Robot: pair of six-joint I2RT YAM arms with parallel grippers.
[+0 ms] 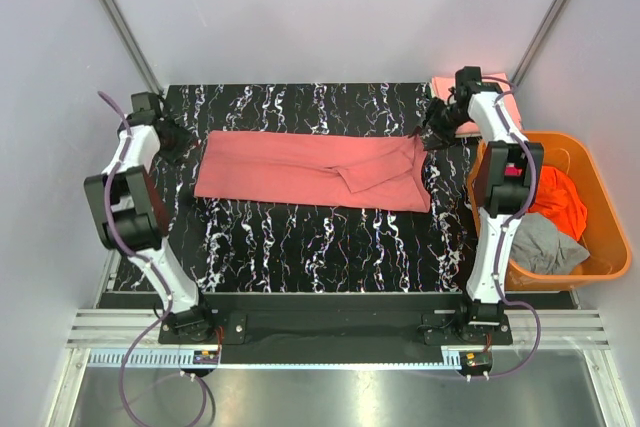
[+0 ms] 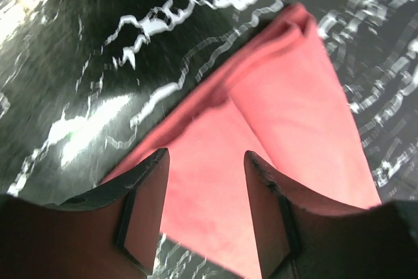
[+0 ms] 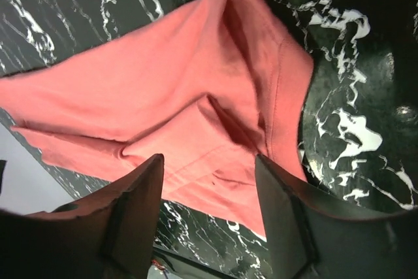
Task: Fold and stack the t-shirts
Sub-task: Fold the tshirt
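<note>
No legible text, labels, brands or numbers in any view. Closest candidate is the tick-marked strip [image 1: 330, 357] along the front rail [image 1: 330, 327], just below the arm bases [image 1: 190, 325]. It shows fine graduation marks only, too small to make out any digits.

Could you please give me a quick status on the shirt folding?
Left tool open at one end of salmon shirt. Right tool open at the other end. Shirt folded into a long strip, flat on table. Nothing lying on it.
</note>
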